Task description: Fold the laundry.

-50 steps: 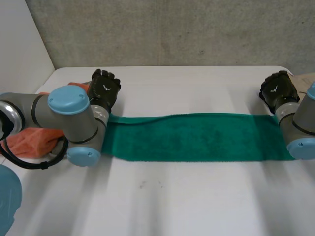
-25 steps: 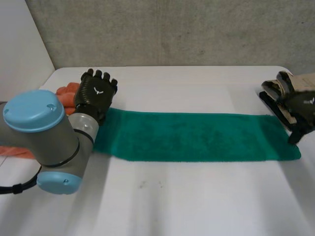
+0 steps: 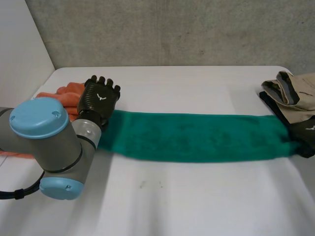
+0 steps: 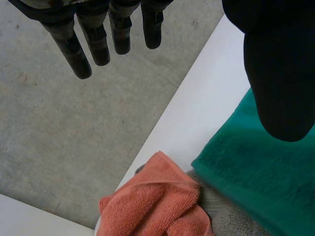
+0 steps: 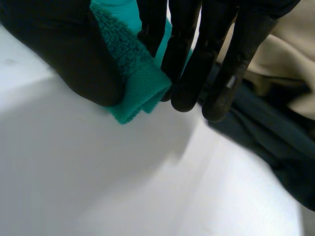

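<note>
Fingers (image 5: pixel 189 73) of the right hand (image 5: pixel 69 49) are closed on the green towel (image 5: pixel 133 83), pinching one short end of it against the thumb just above the white tabletop (image 5: pixel 98 172). Beside those fingers lie a beige garment (image 5: pixel 280 59) and a dark garment (image 5: pixel 266 132), piled together at the tabletop's right edge.

Seen from the head camera, the towel runs as a long band across the tabletop between the two hands. Its right end is bunched in the right hand, and its left end lies at the left hand (image 3: pixel 101 97).

The left hand's fingers (image 4: pixel 93 39) are straight and spread, well apart from the thumb, and hold nothing. The towel's left corner lies under the thumb; I cannot tell whether the thumb touches it. An orange cloth (image 4: pixel 152 206) sits crumpled just beside that corner, partly hidden behind the left arm (image 3: pixel 44 132) in the head view.
</note>
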Robot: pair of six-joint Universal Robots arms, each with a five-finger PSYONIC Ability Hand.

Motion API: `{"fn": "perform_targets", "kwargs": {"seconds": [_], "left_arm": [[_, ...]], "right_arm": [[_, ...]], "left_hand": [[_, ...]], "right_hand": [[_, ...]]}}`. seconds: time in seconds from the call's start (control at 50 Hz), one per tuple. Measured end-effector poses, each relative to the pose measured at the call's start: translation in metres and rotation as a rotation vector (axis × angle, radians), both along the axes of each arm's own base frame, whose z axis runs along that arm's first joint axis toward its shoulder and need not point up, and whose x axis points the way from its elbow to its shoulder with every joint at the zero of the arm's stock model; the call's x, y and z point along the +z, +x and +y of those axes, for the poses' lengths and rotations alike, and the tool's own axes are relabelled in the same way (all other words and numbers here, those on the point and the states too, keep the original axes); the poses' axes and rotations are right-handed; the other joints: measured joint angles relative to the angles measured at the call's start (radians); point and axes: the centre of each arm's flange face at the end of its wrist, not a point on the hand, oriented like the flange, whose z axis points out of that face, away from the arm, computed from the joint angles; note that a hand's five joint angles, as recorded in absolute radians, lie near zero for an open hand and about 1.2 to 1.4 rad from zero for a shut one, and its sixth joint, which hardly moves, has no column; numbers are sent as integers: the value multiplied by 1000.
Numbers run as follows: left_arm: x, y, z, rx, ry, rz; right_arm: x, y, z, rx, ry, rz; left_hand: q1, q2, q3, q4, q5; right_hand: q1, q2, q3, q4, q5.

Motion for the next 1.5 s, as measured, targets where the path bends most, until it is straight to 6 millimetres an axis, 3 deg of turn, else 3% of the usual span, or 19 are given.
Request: {"fn": "perform_targets", "kwargs": {"seconds": [0.16, 0.28, 0.34, 0.5, 0.52, 0.6, 0.62, 0.74, 0.9, 1.0, 1.06, 1.08, 1.1, 1.2, 1.26, 1.36, 1.42, 1.44, 1.5], "left_arm": [[11, 2, 9, -7, -19, 9], [18, 8, 13, 1, -28, 13], [21, 13, 14, 12, -31, 15], [31, 26, 12, 46, -50, 29], [33, 28, 12, 50, -53, 32], [37, 31, 13, 57, -59, 43], [38, 32, 14, 59, -60, 50], [37, 33, 17, 58, -48, 71], [32, 33, 17, 55, -27, 83], [32, 32, 16, 55, -26, 99], [35, 32, 14, 55, -30, 117], [36, 31, 13, 54, -32, 124], [38, 30, 12, 53, -37, 137], [46, 26, 12, 39, -50, 186], [51, 18, 15, 8, -54, 222], [49, 0, 24, -69, -39, 239], [42, -10, 27, -110, -20, 233], [37, -17, 29, -132, -7, 226], [30, -24, 30, -153, 8, 218]], "right_arm": [[36, -37, -11, -118, -121, 91], [50, -40, -11, -118, -164, 142], [63, -11, -6, -27, -215, 158], [98, 119, 30, 366, -403, 104], [102, 144, 41, 441, -439, 88], [102, 193, 62, 586, -492, 54], [98, 223, 77, 673, -514, 32], [70, 300, 125, 903, -526, -23], [19, 354, 160, 1069, -489, -60], [9, 362, 167, 1089, -487, -68], [13, 363, 167, 1064, -494, -74], [18, 361, 165, 1040, -495, -78], [25, 358, 161, 996, -490, -89], [48, 336, 141, 816, -444, -148], [70, 298, 116, 595, -374, -224], [81, 251, 101, 388, -265, -271], [76, 225, 96, 296, -174, -265], [68, 207, 95, 236, -97, -249], [60, 194, 95, 199, -40, -235]], "left_hand": [[0, 0, 0, 0, 0], [0, 0, 0, 0, 0], [0, 0, 0, 0, 0], [0, 0, 0, 0, 0], [0, 0, 0, 0, 0], [0, 0, 0, 0, 0], [0, 0, 0, 0, 0], [0, 0, 0, 0, 0], [0, 0, 0, 0, 0], [0, 0, 0, 0, 0], [0, 0, 0, 0, 0], [0, 0, 0, 0, 0], [0, 0, 0, 0, 0], [0, 0, 0, 0, 0], [0, 0, 0, 0, 0], [0, 0, 0, 0, 0], [0, 0, 0, 0, 0], [0, 0, 0, 0, 0], [0, 0, 0, 0, 0]], "right_hand": [[14, 0, 0, 2, 6], [14, 0, 0, 2, 7], [35, 0, 0, 2, 12], [43, 0, 0, 2, 26], [43, 0, 0, 2, 26], [43, 0, 0, 3, 26], [43, 0, 0, 3, 26], [43, 0, 0, 3, 28], [43, 0, 0, 3, 29], [-2, -62, -72, -73, -29], [-603, -737, -732, -733, -678], [-603, -737, -732, -733, -678], [-715, -911, -916, -909, -850], [-739, -956, -973, -954, -903], [-739, -956, -973, -954, -903], [-739, -956, -973, -954, -903], [-739, -956, -973, -954, -903], [-739, -956, -973, -954, -903], [-739, -956, -973, -954, -903]]}}
